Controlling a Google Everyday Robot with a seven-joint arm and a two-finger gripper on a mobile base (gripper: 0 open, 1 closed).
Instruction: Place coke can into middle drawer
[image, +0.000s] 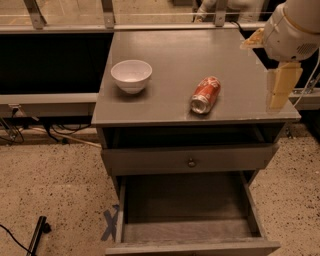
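The coke can is red with white lettering and lies on its side on the grey cabinet top, right of centre, with its silver end toward the front edge. The middle drawer is pulled out below, a deep grey tray with nothing in it. My gripper hangs from the white arm over the right edge of the cabinet top. It is to the right of the can, apart from it, and holds nothing that I can see.
A white bowl stands on the left of the cabinet top. A grey drawer front with a small round knob sits just above the open drawer. A blue tape cross and a black rod lie on the speckled floor at the left.
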